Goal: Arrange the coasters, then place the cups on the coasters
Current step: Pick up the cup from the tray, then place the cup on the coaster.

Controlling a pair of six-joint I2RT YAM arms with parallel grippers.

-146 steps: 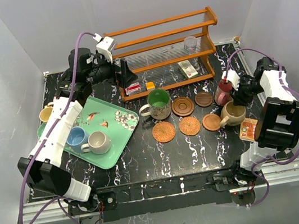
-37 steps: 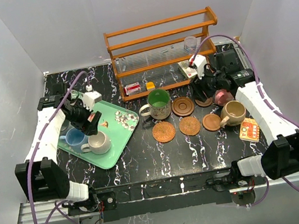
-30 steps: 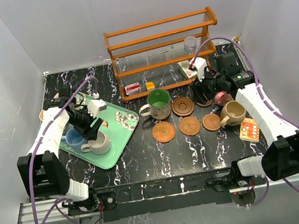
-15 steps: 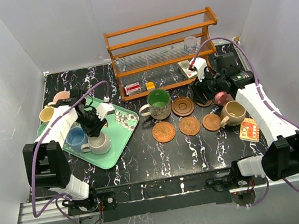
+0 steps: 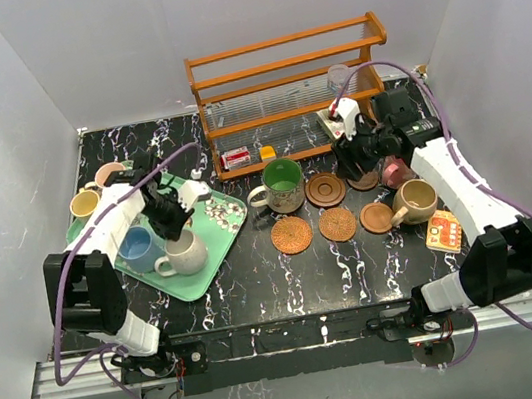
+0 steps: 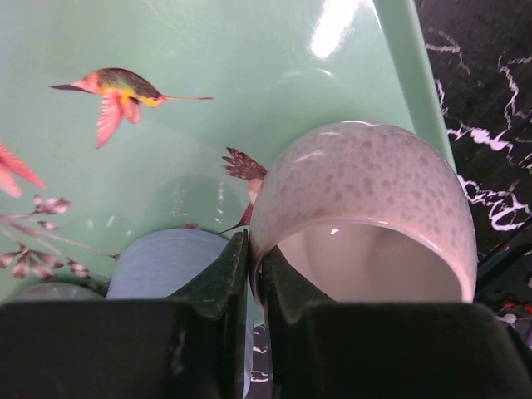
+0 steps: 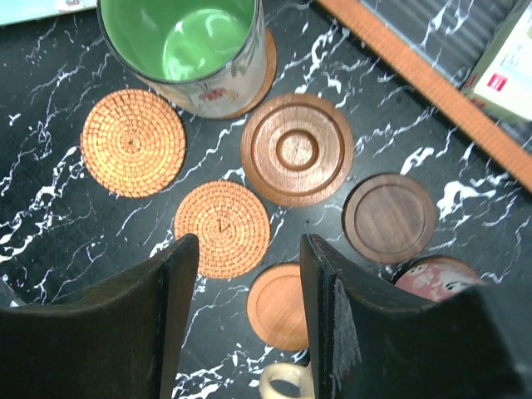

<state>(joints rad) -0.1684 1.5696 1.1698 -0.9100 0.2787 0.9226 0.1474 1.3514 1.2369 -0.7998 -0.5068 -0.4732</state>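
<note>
On the green hummingbird tray [image 6: 249, 75], the left gripper [image 6: 251, 253] is clamped on the rim of the speckled cream mug [image 6: 366, 191], one finger inside the wall and one outside. The light blue mug [image 6: 162, 262] sits just beside it. Above the coasters, the right gripper [image 7: 249, 245] hangs with jaws partly apart, holding nothing. A woven coaster [image 7: 222, 228] and a smooth orange-brown coaster [image 7: 278, 306] lie below its gap.
</note>
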